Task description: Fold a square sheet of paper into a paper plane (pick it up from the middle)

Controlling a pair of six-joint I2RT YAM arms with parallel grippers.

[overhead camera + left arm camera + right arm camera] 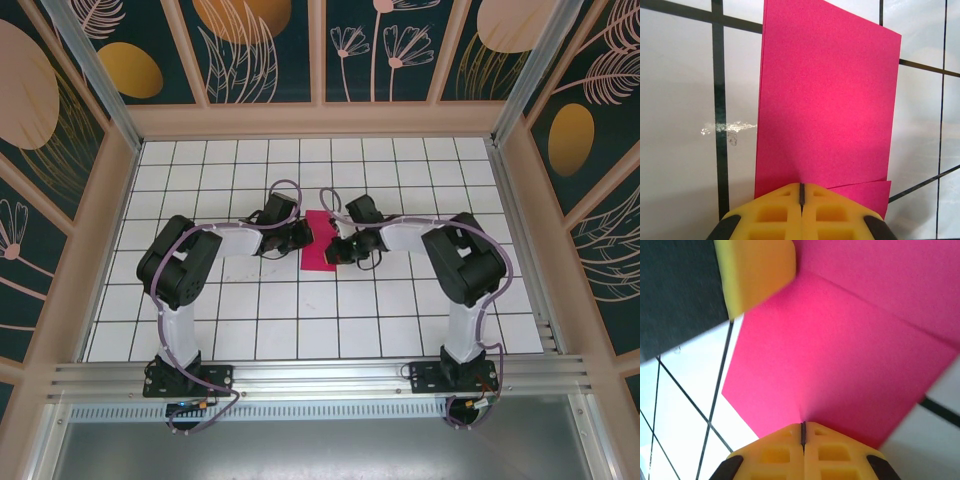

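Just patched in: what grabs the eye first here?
The magenta-pink sheet of paper stands out at the centre of the white grid table, folded into layers. The left gripper and right gripper pinch it from either side, jaws closed.

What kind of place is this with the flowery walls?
Probably a robot practice booth: a left arm and right arm bolted to a metal rail, a white grid table, and flower-printed walls closing it in. Both pinch a pink sheet of paper.
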